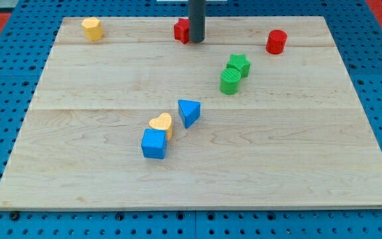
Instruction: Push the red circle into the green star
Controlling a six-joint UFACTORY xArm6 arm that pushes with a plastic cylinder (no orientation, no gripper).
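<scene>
Smooth dark rod — my tip [196, 41] just beside a red block [181, 30], well apart from red circle [276, 41].

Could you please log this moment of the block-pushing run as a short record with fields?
tip: my tip at the view's top centre, against a red block on its left
target block: red circle, top right, apart from the tip
goal block: green star, below-left of the red circle, not touching it
beside goal: green cylinder, touching the star
centre cluster: yellow heart, blue cube, blue triangle
far corner: yellow block, top left
</scene>
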